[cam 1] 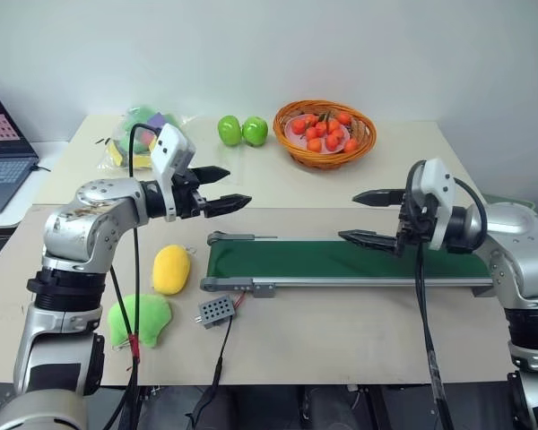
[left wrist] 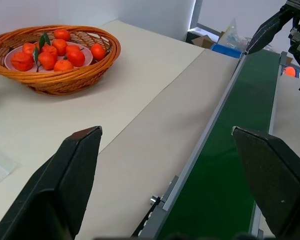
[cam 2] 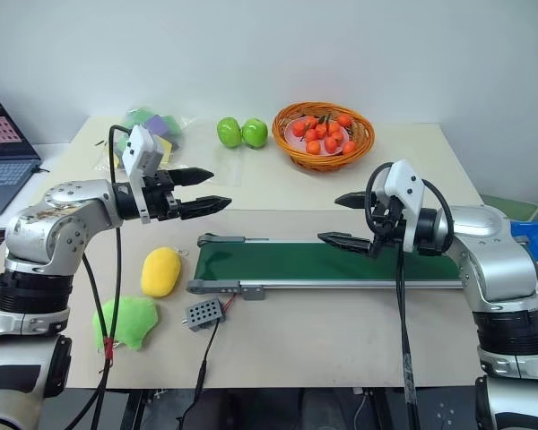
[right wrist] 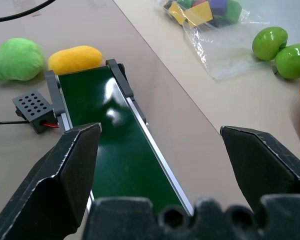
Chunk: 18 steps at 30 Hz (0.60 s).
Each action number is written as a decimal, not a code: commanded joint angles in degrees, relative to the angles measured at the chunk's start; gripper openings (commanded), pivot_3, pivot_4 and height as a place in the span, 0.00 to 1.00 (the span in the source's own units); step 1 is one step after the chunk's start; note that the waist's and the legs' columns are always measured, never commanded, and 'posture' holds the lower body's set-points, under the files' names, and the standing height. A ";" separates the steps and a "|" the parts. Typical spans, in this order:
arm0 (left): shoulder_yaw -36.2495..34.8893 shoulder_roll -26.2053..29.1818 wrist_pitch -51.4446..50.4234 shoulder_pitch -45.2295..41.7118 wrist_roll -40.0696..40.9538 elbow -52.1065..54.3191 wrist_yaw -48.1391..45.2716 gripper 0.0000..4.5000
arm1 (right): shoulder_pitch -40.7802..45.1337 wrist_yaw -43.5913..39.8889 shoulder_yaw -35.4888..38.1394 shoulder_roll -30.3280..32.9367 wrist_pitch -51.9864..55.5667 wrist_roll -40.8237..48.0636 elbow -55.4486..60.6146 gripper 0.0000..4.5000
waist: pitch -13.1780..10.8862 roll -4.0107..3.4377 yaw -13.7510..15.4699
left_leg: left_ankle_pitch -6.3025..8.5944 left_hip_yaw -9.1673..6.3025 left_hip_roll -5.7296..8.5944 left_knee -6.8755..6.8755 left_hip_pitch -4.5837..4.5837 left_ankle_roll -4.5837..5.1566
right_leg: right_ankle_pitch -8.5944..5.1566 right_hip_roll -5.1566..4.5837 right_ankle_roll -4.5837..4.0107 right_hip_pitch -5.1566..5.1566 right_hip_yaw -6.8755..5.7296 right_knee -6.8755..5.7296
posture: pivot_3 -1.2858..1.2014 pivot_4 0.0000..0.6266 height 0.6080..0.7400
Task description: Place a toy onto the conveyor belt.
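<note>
The small lime-green lumpy plush toy (cam 1: 139,320) lies on the table, well below the left gripper (cam 1: 226,188), whose jaws gape wide, empty. The right gripper (cam 1: 369,218) hangs open, empty, above the dark green conveyor belt (cam 1: 341,259).

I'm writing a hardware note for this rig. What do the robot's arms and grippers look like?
Both arms have silver-grey metallic shells with black joint sections. The left gripper and the right gripper each carry two black, tapering, pointed fingers, with a white camera housing mounted at the wrist. Black cables loop from each wrist and hang down; the left arm's cable has a red band low down.
</note>
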<state>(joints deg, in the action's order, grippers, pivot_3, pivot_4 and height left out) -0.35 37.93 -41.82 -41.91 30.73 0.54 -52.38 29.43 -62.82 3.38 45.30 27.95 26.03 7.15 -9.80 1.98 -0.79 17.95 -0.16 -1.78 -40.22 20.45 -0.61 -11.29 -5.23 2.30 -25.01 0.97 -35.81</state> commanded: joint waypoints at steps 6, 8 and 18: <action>-11.55 0.89 -6.12 0.01 8.83 1.41 1.98 0.99 | 2.43 -1.16 0.34 0.28 -2.20 -0.14 -0.71 1.00 | 0.00 0.00 -0.27 | 0.00 0.00 -0.02 0.00 -0.02 0.00 | 0.00 0.01 0.00 -0.01 0.00 0.00 | 0.52 0.24 0.99; -15.30 1.46 -9.36 0.40 12.00 1.52 3.26 0.99 | 3.03 -1.64 -0.12 0.11 -2.46 -0.28 -1.39 1.00 | 0.00 0.00 -0.22 | 0.00 0.00 -0.02 0.00 -0.02 0.01 | 0.00 0.00 0.00 -0.01 0.00 0.00 | 0.52 0.24 0.99; -43.73 10.14 -36.26 16.01 29.02 -8.64 12.00 0.99 | 7.23 -5.10 -4.22 -2.48 -5.15 -1.79 -7.30 1.00 | -0.01 -0.01 -1.77 | 0.01 0.00 -0.04 0.05 -0.11 0.02 | 0.00 -0.01 0.00 -0.01 0.02 -0.07 | 0.52 0.24 0.99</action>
<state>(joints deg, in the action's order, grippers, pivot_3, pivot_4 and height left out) -38.28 46.38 -73.90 -27.67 57.40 -5.48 -42.19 35.14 -67.23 -1.17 43.01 24.52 24.29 -0.06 -9.81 1.96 -2.56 17.96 -0.16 -1.82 -40.13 20.31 -0.60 -11.29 -5.23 2.30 -25.02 0.99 -35.88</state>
